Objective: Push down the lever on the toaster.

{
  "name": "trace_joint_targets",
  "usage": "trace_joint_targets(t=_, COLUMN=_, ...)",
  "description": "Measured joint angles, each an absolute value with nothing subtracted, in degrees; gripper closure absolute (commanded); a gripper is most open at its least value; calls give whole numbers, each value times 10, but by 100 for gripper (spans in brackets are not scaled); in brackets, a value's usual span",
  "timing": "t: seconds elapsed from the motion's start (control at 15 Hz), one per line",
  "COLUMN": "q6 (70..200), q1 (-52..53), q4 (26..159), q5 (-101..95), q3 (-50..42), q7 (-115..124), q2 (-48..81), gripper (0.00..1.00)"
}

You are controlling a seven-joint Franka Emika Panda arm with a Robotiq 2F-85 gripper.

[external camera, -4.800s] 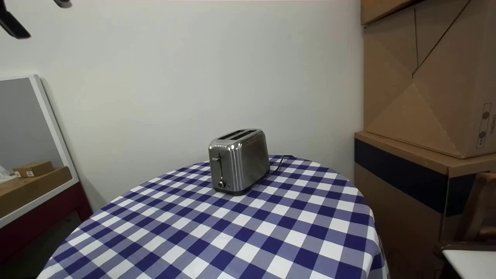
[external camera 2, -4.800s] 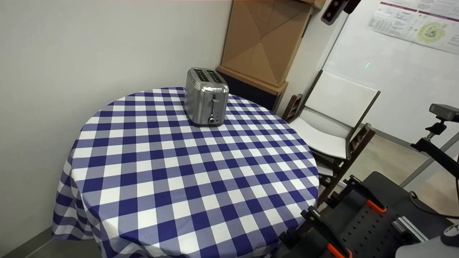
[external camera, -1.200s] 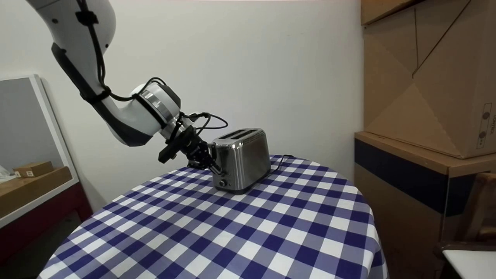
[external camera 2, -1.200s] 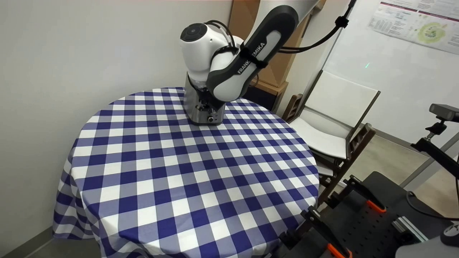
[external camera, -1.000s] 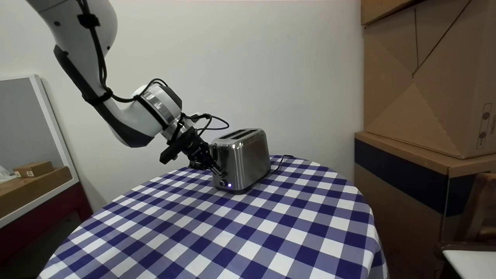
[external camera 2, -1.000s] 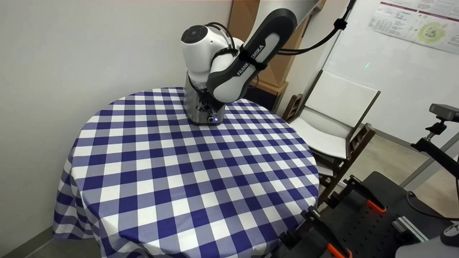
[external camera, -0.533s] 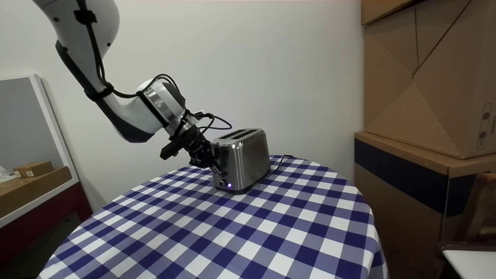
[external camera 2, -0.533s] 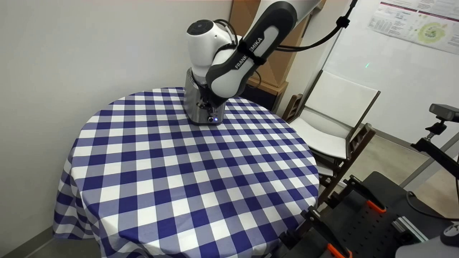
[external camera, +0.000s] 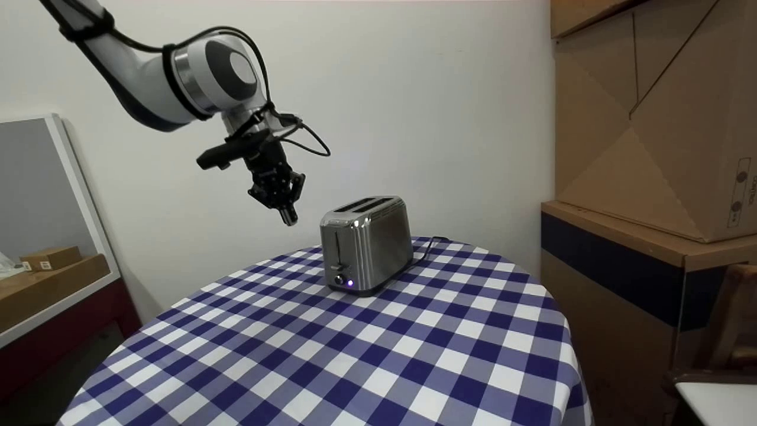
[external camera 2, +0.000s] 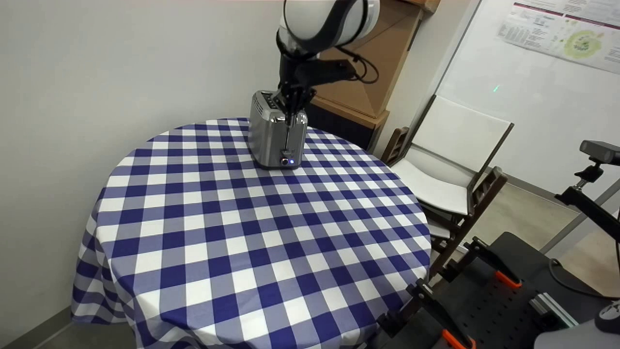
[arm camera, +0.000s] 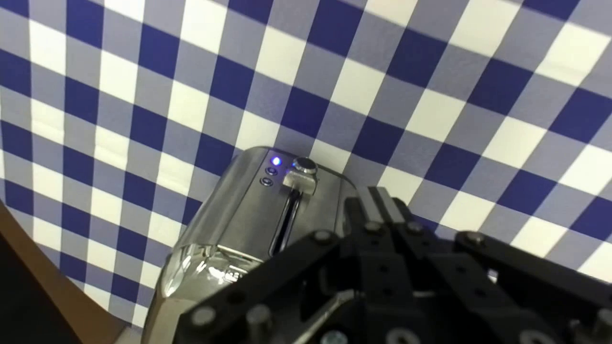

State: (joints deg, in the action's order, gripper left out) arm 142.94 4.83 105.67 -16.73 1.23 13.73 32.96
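Cardboard boxes (external camera: 639,148) stand beside a pale wall (external camera: 437,106), a white-seated chair (external camera 2: 462,131) nearby.

We see the two-slot toaster (arm camera: 239,224) cut by the wrist view's bottom edge; in an exterior view the gripper (external camera 2: 289,121) partly hides its slots (external camera 2: 268,100) and we cannot read the poster (external camera 2: 576,39).

Soft, even light lay across the cloth-covered tabletop (external camera: 331,367) in both exterior views. Near its far edge, the toaster (arm camera: 248,215) threw back sharp glare in the wrist view, its indicator lamp (arm camera: 276,161) glowing blue, while the dark gripper (arm camera: 376,193) looked slightly soft.
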Motion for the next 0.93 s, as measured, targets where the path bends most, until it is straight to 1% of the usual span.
trace_joint_targets(t=0.2, q6=1358, q1=45, q4=1115, q5=-118, q3=16, q7=102, q2=234, gripper=53)
trace_joint_targets(t=0.4, q6=1304, q1=45, q4=1178, q5=-108, q3=16, q7=89, q2=138, gripper=30)
trace_joint_targets(t=0.67, q6=1271, q1=47, q4=1265, q5=-110, q3=20, q7=88, q2=21, gripper=2)
trace_joint_targets(t=0.73, q6=1271, q1=48, q4=1286, q5=-110, q3=21, q7=88, q2=-3, gripper=0)
trace_joint_targets(t=0.93, q6=1271, q1=46, q4=1342, q5=-111, q3=22, q7=89, q2=-68, gripper=0)
